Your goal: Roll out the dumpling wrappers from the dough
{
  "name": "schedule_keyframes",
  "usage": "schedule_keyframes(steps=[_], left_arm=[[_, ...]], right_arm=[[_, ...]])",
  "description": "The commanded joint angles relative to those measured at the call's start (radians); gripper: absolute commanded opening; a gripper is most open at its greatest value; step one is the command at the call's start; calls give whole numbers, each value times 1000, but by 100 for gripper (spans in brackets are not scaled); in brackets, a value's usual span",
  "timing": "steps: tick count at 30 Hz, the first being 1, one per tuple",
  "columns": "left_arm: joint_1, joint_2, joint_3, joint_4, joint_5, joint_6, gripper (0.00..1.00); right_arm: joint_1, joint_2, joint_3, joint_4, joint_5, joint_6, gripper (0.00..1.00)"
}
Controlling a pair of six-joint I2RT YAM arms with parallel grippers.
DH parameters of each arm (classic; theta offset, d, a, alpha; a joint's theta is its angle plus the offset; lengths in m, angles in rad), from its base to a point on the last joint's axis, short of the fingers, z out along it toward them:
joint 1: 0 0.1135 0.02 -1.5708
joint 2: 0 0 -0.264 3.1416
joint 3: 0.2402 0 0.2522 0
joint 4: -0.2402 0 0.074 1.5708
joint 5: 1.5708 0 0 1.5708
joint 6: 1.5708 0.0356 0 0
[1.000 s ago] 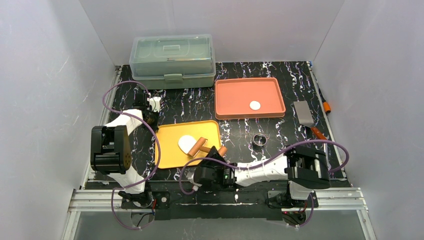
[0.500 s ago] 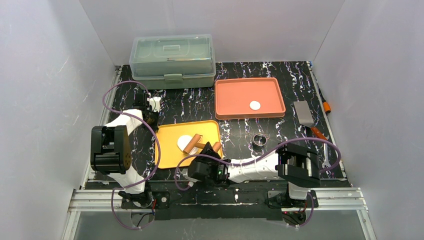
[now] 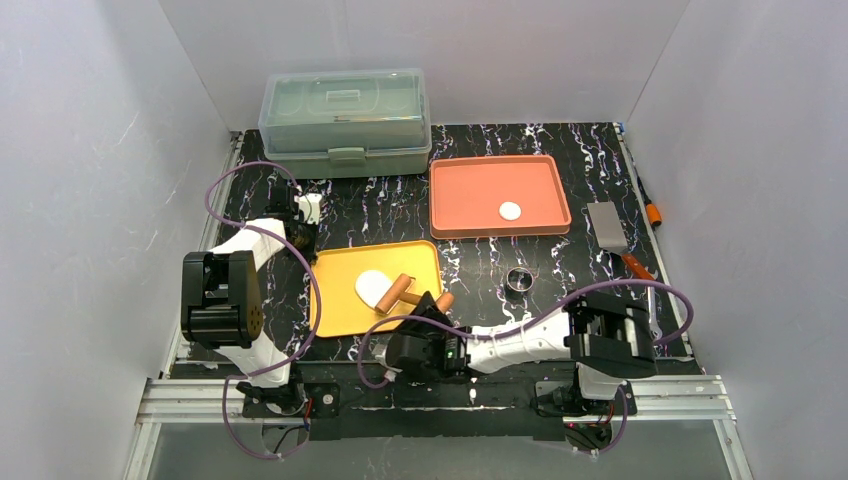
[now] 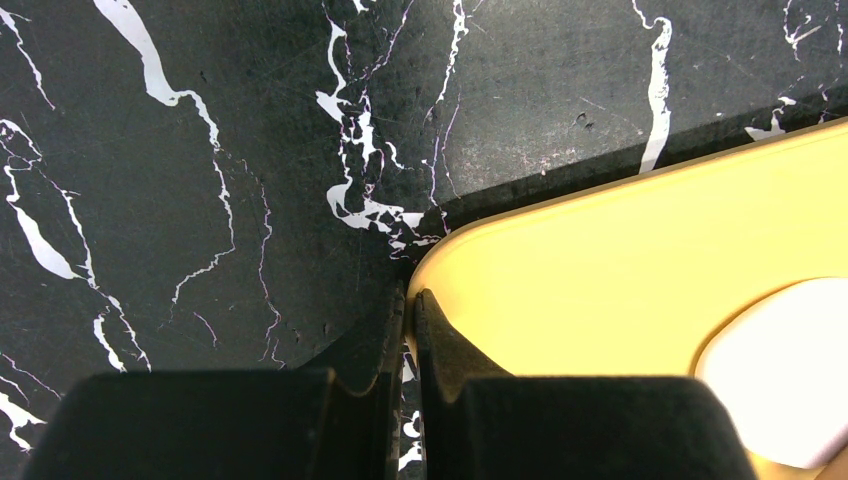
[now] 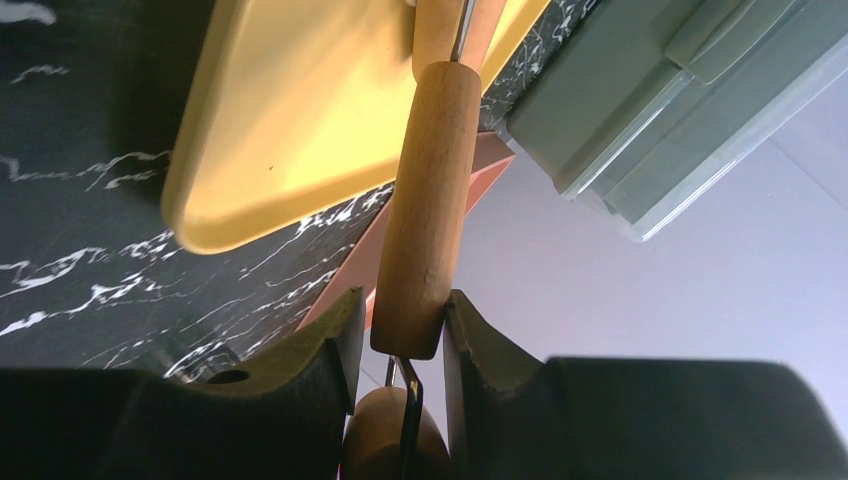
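The dough (image 3: 370, 287) is a flat white oval on the yellow tray (image 3: 340, 310); its edge also shows in the left wrist view as the dough (image 4: 790, 370). A wooden roller (image 3: 394, 292) lies across the dough's right side. My right gripper (image 3: 432, 313) is shut on the roller's handle (image 5: 428, 210) at the tray's near right corner. My left gripper (image 3: 304, 240) is shut at the tray's far left corner, its fingertips (image 4: 432, 312) astride the rim of the tray (image 4: 620, 250). One dumpling wrapper (image 3: 510, 210), a small white disc, lies in the orange tray (image 3: 460, 195).
A small metal ring (image 3: 517, 279) stands right of the yellow tray. A scraper (image 3: 607, 228) with an orange handle lies at the right edge. A lidded green box (image 3: 345, 120) sits at the back left. White walls close in three sides.
The right gripper pushed the roller left over the dough half a second ago and has drawn it back to the right. The left arm has not moved.
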Motion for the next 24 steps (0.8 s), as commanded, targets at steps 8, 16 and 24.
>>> schedule_keyframes(steps=[8, 16, 24], left_arm=[[-6, 19, -31, -42, 8, 15, 0], [-6, 26, -27, -39, 11, 15, 0], [-6, 15, -32, -43, 5, 15, 0]], right_arm=[[-48, 116, 36, -98, -200, -107, 1], [24, 9, -74, -242, -191, 82, 1], [-13, 77, -1, -132, -187, -35, 1]])
